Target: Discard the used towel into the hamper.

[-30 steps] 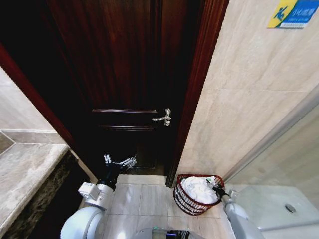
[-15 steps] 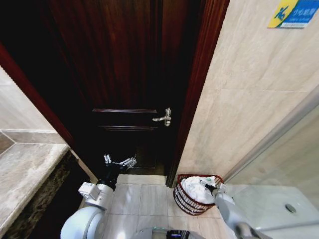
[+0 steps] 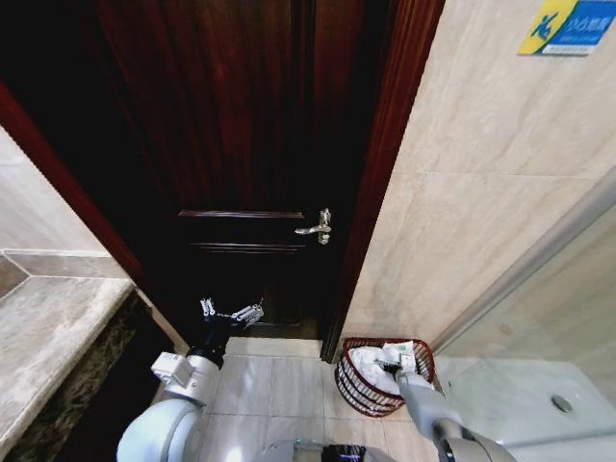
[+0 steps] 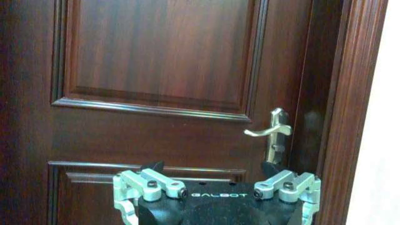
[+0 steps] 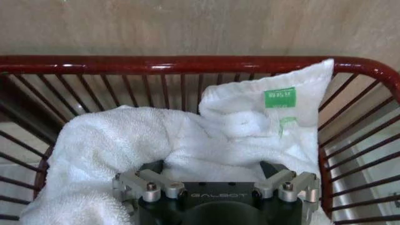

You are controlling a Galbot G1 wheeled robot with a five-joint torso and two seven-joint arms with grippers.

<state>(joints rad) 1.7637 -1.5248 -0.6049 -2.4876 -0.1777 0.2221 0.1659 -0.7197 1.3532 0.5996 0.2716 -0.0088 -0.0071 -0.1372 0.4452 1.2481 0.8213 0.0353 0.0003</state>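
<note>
Right hand [image 3: 394,360], wide, sits directly over towel [image 5: 187,140] inside hamper [image 3: 353,385]. Left hand [image 3: 231,313], wide, idles well apart by door [image 3: 241,144].

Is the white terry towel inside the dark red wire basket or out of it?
Inside: the white terry towel lies bunched within the dark red wire basket, one corner against its rim.

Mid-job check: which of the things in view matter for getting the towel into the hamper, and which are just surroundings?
Job:
- towel, white, lying inside the hamper
- hamper, red-brown wire, on the floor by the wall
- right tool, over the hamper, at the towel

Surroundings:
- left tool, open, idle before the door
- door and its handle
- wall sign
</note>
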